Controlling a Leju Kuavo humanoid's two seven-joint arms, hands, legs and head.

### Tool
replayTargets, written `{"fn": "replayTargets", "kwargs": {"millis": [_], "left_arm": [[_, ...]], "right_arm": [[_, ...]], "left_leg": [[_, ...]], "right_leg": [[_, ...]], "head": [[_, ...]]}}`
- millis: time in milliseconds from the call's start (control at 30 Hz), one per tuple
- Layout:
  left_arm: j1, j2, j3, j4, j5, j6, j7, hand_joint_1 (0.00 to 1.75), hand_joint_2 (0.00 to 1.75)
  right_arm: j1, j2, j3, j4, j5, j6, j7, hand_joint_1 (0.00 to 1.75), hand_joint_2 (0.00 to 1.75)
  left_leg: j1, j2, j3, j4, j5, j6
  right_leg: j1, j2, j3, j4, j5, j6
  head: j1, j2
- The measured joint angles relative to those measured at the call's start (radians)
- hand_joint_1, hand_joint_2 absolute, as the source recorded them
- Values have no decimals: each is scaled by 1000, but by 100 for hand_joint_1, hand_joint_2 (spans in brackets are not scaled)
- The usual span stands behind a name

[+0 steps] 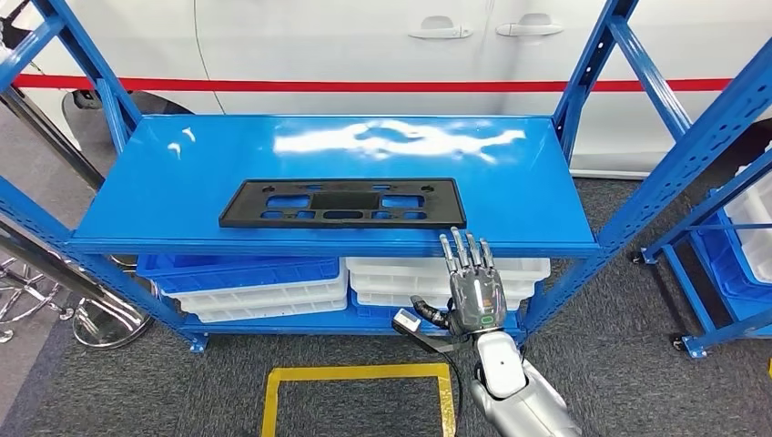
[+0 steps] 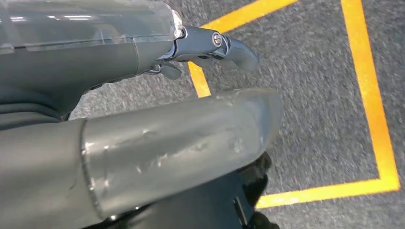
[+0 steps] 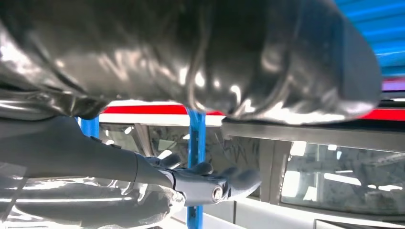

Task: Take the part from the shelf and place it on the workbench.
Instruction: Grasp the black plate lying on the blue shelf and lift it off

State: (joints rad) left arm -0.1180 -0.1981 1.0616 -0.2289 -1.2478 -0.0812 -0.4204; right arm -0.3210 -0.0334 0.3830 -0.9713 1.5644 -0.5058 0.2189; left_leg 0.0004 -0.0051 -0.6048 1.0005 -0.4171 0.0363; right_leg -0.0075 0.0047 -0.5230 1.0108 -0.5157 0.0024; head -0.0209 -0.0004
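The flat black plastic part (image 1: 343, 203) looks light and stiff; the empty right hand (image 1: 472, 282), fingers spread, should grab its 5 o'clock edge.

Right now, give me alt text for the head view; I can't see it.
A flat black part lies on a blue shelf. The right hand is raised just in front of the shelf's edge, fingers extended, holding nothing. Stacked bins sit below.

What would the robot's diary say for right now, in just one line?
black part flat on blue shelf | right robot hand open below shelf edge, near part | part not grasped
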Motion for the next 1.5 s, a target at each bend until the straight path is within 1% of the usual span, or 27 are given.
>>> {"fn": "replayTargets", "kwargs": {"millis": [67, 133, 167, 200, 233, 267, 333, 367, 433, 533, 600, 667, 700, 733, 767, 833, 867, 933, 1000, 1067, 1167, 1233, 1267, 1300, 1333, 1400, 1500], "left_arm": [[-1, -1, 0, 0, 0, 1, 0, 0, 0], [-5, -2, -1, 0, 0, 2, 0, 0, 0], [-5, -2, -2, 0, 0, 2, 0, 0, 0], [-4, -2, -2, 0, 0, 2, 0, 0, 0], [-3, -2, -3, 0, 0, 2, 0, 0, 0], [-3, -2, -3, 0, 0, 2, 0, 0, 0], [-3, -3, -4, 0, 0, 2, 0, 0, 0], [-3, -3, -5, 0, 0, 2, 0, 0, 0], [-4, -3, -5, 1, 0, 1, 0, 0, 0], [-5, -3, -5, 1, 0, 1, 0, 0, 0], [-5, -3, -6, 1, 0, 1, 0, 0, 0], [-3, -3, -6, 1, 0, 1, 0, 0, 0], [-2, -3, -6, 1, 0, 1, 0, 0, 0], [-1, -3, -6, 1, 0, 1, 0, 0, 0], [-1, -3, -6, 1, -1, 1, 0, 0, 0], [-2, -2, -6, 1, -3, 1, 0, 0, 0], [-3, -2, -6, 1, -4, 1, 0, 0, 0], [-5, -2, -7, 1, -7, 1, 0, 0, 0], [-5, -2, -8, 1, -7, 1, 1, 0, 0], [-5, -3, -11, 1, -8, 1, 1, 0, 0], [-8, -4, -16, 1, -9, 1, 0, 0, 0], [-8, -3, -17, 1, -9, 1, 0, 0, 0], [-7, -3, -17, 1, -9, 1, 1, 0, 0], [-7, -3, -18, 1, -9, 1, 1, 0, 0], [-7, -4, -18, 1, -9, 1, 1, 0, 0], [-6, -5, -20, 2, -9, 0, 1, 0, 0], [-7, -6, -20, 3, -9, -2, 1, 0, 0]], "right_arm": [[-2, -1, -1, -6, 0, 0, 0, 0, 0], [0, -1, -1, -8, 0, 1, 0, 0, 0], [3, -2, -1, -8, 0, 1, -1, 0, 0], [7, -2, -1, -8, 0, 1, -1, 0, 0], [9, -2, -1, -8, 0, 1, -1, 0, 0], [10, -2, -1, -8, 0, 1, -1, 0, 0], [10, -2, -2, -9, 0, 1, -1, 0, 0], [9, -3, -3, -9, 0, 1, -1, 0, 0], [8, -3, -4, -11, 0, 1, -1, 0, 0], [8, -4, -4, -13, 0, 1, -1, 0, 0], [8, -4, -4, -16, 0, 1, -1, 0, 0], [9, -4, -4, -17, 0, 1, -1, 0, 0], [11, -4, -4, -16, 0, 1, -1, 0, 0], [11, -4, -4, -16, 0, 1, -1, 0, 0], [12, -4, -4, -16, 0, 1, -1, 0, 0], [11, -4, -4, -17, 0, 1, -2, 0, 0], [10, -4, -4, -17, 0, 1, -2, 0, 0], [9, -4, -4, -17, 0, 0, -4, 0, 0], [8, -4, -4, -17, 0, 0, -5, 0, 0], [6, -4, -5, -18, 0, 0, -6, 0, 0], [5, -5, -7, -19, 0, 0, -7, 0, 0], [9, -5, -8, -19, 0, 0, -7, 0, 0], [10, -5, -8, -19, 0, 0, -7, 0, 0], [10, -5, -8, -19, 0, 0, -7, 0, 0], [10, -5, -9, -19, 0, 0, -7, 0, 0], [8, -5, -11, -19, 0, 0, -7, 0, 0], [8, -5, -13, -19, 0, 0, -7, 0, 0]], "left_leg": [[7, 2, 13, -16, 2, 9], [6, 2, 20, -19, -3, 15], [6, 2, 22, -18, -8, 17], [6, 2, 25, -16, -12, 17], [5, 1, 29, -14, -17, 16], [5, 0, 35, -13, -22, 15], [2, -2, 47, -9, -33, 9], [0, -2, 50, -8, -38, 4], [-3, -2, 52, -6, -43, -5], [-2, -1, 46, 12, -61, -21], [3, -1, 6, 99, -111, -32], [8, 0, -66, 237, -167, -41], [10, 0, -93, 283, -177, -44], [12, 0, -103, 292, -165, -46], [13, 0, -91, 258, -133, -46], [13, 1, -30, 120, -55, -42], [12, 1, -3, 59, -31, -38], [9, 0, 19, 10, -25, -30], [8, -1, 19, 6, -25, -18], [11, -1, 24, -2, -22, -3], [10, 2, 28, -6, -24, 11], [7, 1, 30, -5, -26, 14], [6, 0, 32, -4, -27, 14], [5, -1, 35, -4, -30, 14], [4, -2, 39, -3, -33, 12], [0, -3, 44, -1, -38, 7], [-2, -2, 43, 0, -43, -7]], "right_leg": [[1, 0, -24, 53, -33, 8], [-1, -1, -95, 179, -84, 14], [-2, -1, -135, 239, -98, 16], [-4, -1, -161, 270, -94, 18], [-5, -1, -169, 264, -70, 18], [-5, -1, -158, 222, -30, 16], [-3, -1, -105, 90, 49, 8], [-1, -1, -85, 40, 69, 3], [4, 0, -71, 5, 71, -4], [-3, 1, -65, -5, 72, -17], [-7, -2, -59, -10, 71, -27], [-6, -4, -56, -10, 67, -31], [-6, -4, -55, -9, 65, -32], [-6, -4, -52, -9, 63, -31], [-6, -3, -49, -9, 60, -29], [-6, -2, -39, -7, 52, -22], [-5, -2, -37, -5, 49, -17], [-1, -2, -37, -4, 46, -8], [-1, -2, -37, -6, 44, 3], [-3, -2, -45, 19, 25, 13], [-6, -2, -127, 188, -61, 22], [-6, -3, -178, 278, -81, 24], [-6, -3, -180, 273, -64, 23], [-6, -3, -162, 228, -29, 19], [-5, -3, -131, 159, 12, 14], [-1, -3, -76, 40, 61, 2], [5, -2, -63, 3, 62, -7]], "head": [[0, 0], [1, 0], [1, 0], [1, 0], [1, 0], [1, 0], [1, 0], [1, 0], [1, 0], [0, 0], [0, 0], [0, 0], [0, 0], [0, 0], [0, 0], [0, 0], [0, 0], [1, 0], [1, 0], [1, 0], [1, 0], [1, 0], [1, 0], [1, 0], [1, 0], [1, 0], [1, 0]]}}
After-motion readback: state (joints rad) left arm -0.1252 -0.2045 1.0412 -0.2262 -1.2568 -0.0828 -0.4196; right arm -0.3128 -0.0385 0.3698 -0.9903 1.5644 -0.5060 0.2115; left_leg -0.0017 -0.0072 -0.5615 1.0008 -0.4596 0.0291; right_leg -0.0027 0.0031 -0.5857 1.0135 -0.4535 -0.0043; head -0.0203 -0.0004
